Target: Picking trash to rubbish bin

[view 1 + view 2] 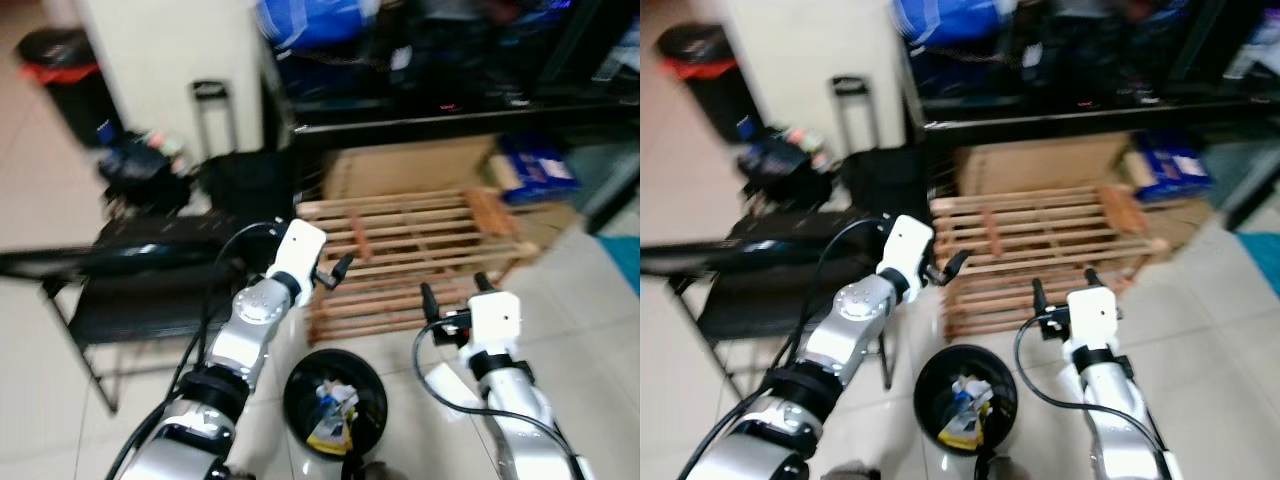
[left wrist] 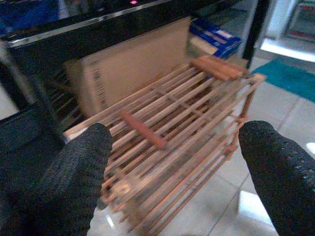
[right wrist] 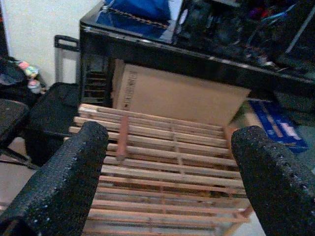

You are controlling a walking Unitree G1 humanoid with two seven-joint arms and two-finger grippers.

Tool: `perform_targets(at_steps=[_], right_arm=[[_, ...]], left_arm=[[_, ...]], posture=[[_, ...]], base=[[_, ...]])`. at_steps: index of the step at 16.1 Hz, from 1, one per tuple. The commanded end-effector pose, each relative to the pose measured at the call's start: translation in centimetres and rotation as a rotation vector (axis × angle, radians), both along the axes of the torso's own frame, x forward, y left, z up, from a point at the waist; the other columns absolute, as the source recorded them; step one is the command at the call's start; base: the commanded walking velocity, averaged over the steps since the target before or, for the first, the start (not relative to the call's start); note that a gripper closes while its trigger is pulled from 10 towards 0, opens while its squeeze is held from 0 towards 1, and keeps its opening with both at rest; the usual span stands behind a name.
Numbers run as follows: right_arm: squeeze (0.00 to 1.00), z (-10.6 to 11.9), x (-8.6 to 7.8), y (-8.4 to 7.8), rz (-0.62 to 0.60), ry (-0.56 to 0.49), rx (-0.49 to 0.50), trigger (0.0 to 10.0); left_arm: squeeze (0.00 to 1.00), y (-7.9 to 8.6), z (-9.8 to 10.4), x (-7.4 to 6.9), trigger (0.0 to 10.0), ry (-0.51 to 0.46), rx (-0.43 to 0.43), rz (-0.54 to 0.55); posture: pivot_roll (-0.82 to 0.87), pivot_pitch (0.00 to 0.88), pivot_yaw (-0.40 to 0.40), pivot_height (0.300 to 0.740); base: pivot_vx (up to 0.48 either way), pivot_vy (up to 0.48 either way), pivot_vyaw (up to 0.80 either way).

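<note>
Chair: black folding chair (image 1: 130, 300) stood at the far left, with dark items behind it.
Left gripper: left gripper (image 1: 335, 272) hung empty before the wooden rack (image 1: 410, 255), its jaws spread wide.
Bin: round black rubbish bin (image 1: 300, 375) sat on the tiled floor (image 1: 590, 300) between the two arms, below and behind both sets of jaws, already holding crumpled trash (image 1: 332, 410).
Right gripper: right gripper (image 1: 455, 293) was likewise empty, jaws apart, pointing at the rack.
Relation: loose reddish-brown wooden pieces lay on the rack ahead; the bin looked about equally near either arm.
Background: cardboard box (image 1: 410, 165) leaned behind the rack under a black desk (image 1: 440, 120).
</note>
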State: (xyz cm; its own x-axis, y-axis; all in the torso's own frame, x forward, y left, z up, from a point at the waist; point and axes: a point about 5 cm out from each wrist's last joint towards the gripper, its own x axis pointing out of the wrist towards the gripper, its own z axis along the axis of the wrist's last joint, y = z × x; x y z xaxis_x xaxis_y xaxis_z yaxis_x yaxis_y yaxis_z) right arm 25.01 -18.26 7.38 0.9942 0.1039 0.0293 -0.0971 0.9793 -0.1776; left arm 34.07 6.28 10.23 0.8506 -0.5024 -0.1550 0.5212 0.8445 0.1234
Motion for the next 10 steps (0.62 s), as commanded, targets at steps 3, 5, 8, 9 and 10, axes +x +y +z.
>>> perform_targets(at_steps=[3, 5, 8, 9, 10], right_arm=[[0.0, 2.2, -1.1, 0.1, 0.073, -0.014, -0.07, 10.0], [0.0, 4.7, -1.8, 0.0, 0.074, -0.048, -0.083, 10.0], [0.0, 5.1, -2.1, 1.1, 0.02, -0.038, 0.004, 10.0], [0.0, 5.3, -2.1, 1.2, -0.004, -0.043, 0.031, 10.0], [0.0, 5.6, -2.3, 1.0, -0.068, -0.062, 0.071, 10.0]], left_arm=[[0.0, -0.2, 0.3, 0.5, 10.0, -0.027, 0.027, 0.023], [0.0, 0.2, 0.1, 0.7, 10.0, -0.024, 0.037, 0.029], [0.0, 0.0, 0.0, 0.9, 10.0, -0.023, 0.038, 0.06], [0.0, 0.3, 0.0, 0.9, 10.0, -0.021, 0.038, 0.07], [0.0, 1.3, -0.3, 0.7, 10.0, -0.036, 0.044, 0.085]], posture=[[0.11, 0.045, -0.017, 0.74], [0.09, 0.05, -0.007, 0.74], [0.09, 0.043, -0.031, 0.74], [0.09, 0.043, -0.031, 0.74], [0.1, 0.043, -0.049, 0.74]], base=[[0.0, 0.0, 0.0], [0.0, 0.0, 0.0], [0.0, 0.0, 0.0], [0.0, 0.0, 0.0], [0.0, 0.0, 0.0]])
